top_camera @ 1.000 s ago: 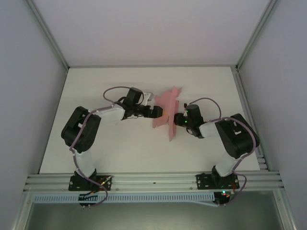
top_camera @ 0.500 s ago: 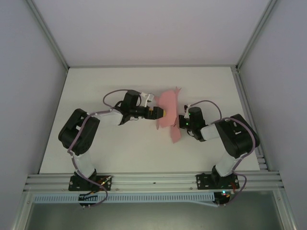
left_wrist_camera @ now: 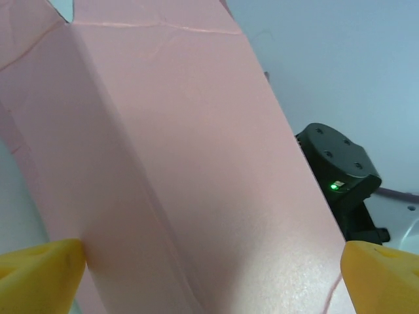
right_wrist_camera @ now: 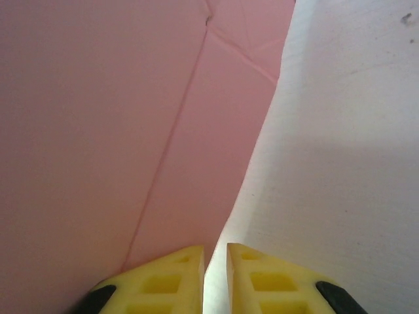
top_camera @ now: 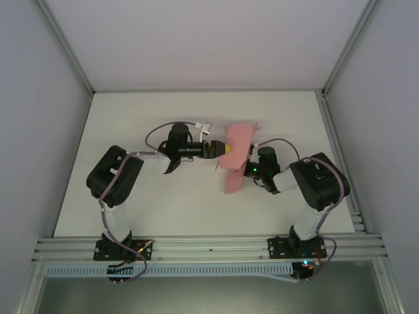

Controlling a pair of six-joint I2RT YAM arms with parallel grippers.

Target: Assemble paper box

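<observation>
Worktop (top_camera: 131, 124): white, walled by pale panels (top_camera: 39, 98).
Paper box (top_camera: 239, 139): long axis near-to-far, far end leaning right.
Left pincer (top_camera: 225, 148): wide apart.
Right pincer (right_wrist_camera: 215, 261): clamped on the box edge.

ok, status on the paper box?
Left gripper open wide, at the paper box. Right gripper pinching its edge. Box partly folded, not closed. Nothing blocking.

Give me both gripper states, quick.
Left gripper: open, fingers either side of the paper box.
Right gripper: shut on the paper box's edge.
</observation>
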